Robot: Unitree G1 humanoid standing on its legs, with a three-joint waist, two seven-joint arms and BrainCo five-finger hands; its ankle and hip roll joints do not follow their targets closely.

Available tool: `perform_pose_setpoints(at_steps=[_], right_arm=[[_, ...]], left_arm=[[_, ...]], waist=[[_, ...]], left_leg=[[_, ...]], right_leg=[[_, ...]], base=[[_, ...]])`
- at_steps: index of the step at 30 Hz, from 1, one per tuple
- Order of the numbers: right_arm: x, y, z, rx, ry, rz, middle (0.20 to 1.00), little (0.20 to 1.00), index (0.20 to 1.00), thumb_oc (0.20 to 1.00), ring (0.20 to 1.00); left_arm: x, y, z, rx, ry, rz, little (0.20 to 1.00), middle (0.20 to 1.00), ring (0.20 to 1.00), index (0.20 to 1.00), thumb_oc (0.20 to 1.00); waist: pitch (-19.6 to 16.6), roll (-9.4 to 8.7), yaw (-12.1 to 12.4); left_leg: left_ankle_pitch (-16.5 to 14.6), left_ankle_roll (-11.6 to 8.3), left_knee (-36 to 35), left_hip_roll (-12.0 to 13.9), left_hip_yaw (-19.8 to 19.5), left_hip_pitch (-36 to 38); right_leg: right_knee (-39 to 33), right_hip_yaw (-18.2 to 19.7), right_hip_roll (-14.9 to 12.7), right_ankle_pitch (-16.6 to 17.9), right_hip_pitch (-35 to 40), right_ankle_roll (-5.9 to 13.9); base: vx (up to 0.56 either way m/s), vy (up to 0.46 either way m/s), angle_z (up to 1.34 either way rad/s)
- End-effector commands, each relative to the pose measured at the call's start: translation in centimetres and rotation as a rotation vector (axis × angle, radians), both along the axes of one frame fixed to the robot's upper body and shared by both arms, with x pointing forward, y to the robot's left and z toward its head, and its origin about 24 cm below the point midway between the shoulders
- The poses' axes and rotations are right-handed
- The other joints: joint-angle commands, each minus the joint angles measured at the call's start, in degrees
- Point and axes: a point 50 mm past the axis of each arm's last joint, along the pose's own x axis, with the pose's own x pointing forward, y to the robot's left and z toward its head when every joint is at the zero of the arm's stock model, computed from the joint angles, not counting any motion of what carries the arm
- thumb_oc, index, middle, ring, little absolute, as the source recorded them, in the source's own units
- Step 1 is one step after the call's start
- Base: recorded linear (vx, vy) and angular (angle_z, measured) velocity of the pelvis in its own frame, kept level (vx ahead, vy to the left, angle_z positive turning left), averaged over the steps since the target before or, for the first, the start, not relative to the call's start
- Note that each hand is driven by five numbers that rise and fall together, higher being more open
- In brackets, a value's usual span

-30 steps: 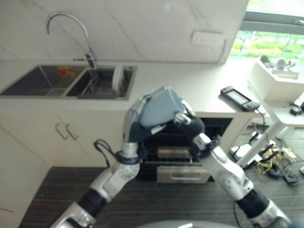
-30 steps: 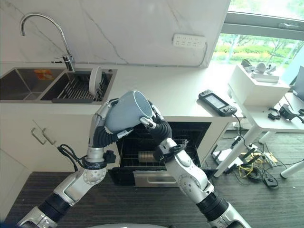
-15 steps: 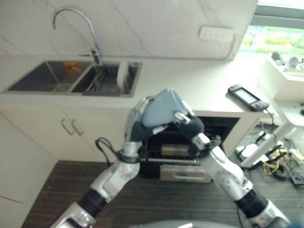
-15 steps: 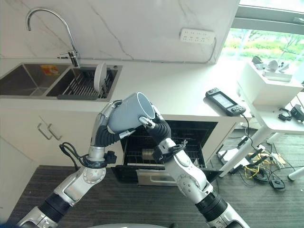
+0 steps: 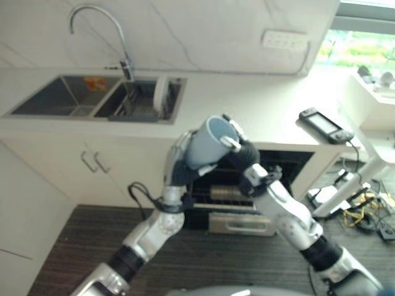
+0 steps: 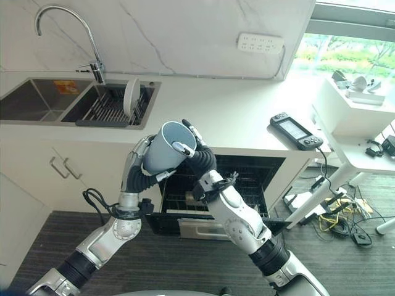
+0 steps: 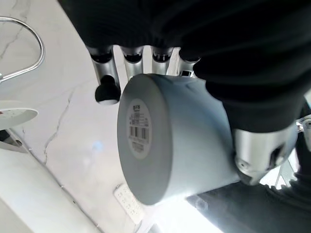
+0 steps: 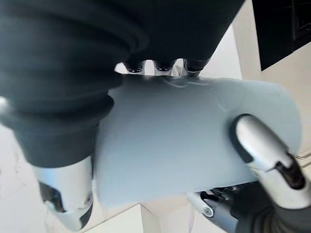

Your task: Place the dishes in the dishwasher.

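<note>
A pale blue-grey cup (image 6: pixel 168 147) was held up in the air between both hands, in front of the white countertop (image 6: pixel 247 117) and above the open dishwasher (image 6: pixel 237 182). Its open mouth was turned up and toward the far right, and its flat base, bearing a small label, faced the left wrist camera. The left hand (image 6: pixel 141 161) gripped the cup from the left, its fingers (image 7: pixel 107 77) curled over the wall near the base and its thumb pressing the side. The right hand (image 6: pixel 196 157) rested against the cup from the right, with its fingers open beside the body and its thumb (image 8: pixel 265 155) laid across the cup's wall near the rim.

Below the cup, the dishwasher stood dark and open under the counter, with its rack (image 6: pixel 185 191) pulled partly toward the near side and some small item resting in it that was too indistinct to name. On the far left, a double sink (image 6: pixel 74 102) was set into the counter, with a curved faucet (image 6: pixel 68 31) behind it. A white plate (image 6: pixel 130 97) stood upright on edge in the drying rack in the right basin. On the right part of the counter lay a dark handheld device (image 6: pixel 295 131), well apart from the cup. A white power strip (image 6: pixel 260 42) was fixed to the marble wall behind.
</note>
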Motion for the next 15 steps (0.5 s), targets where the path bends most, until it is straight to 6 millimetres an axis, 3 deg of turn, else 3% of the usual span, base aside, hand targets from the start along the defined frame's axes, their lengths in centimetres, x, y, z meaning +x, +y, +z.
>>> perform_pose_setpoints(at_steps=[1,15], right_arm=[[-0.4,2.5,3.4,0.108,-0.133,0.105,1.000,1.000,1.000,1.000,1.000],[-0.8,3.4,2.3,0.078,-0.109,0.184,1.000,1.000,1.000,1.000,1.000]], left_arm=[[0.7,-1.9,2.5,0.060,-0.155,-0.136,0.200,0.200,0.200,0.200,0.200],[0.7,-1.9,1.9,0.053,-0.130,-0.139,0.200,0.200,0.200,0.200,0.200]], waist=[[-1.4,-2.92,0.9],[-1.3,-3.11,1.1]], left_leg=[[-0.1,-0.72,0.0,2.4,-5.2,-3.1],[0.1,-0.74,0.0,2.3,-5.7,-3.2]], right_leg=[[0.3,-0.2,-6.2,-4.2,5.4,5.60],[0.3,-0.1,-6.2,-4.3,5.5,5.63]], base=[[0.00,0.000,0.00],[0.00,0.000,0.00]])
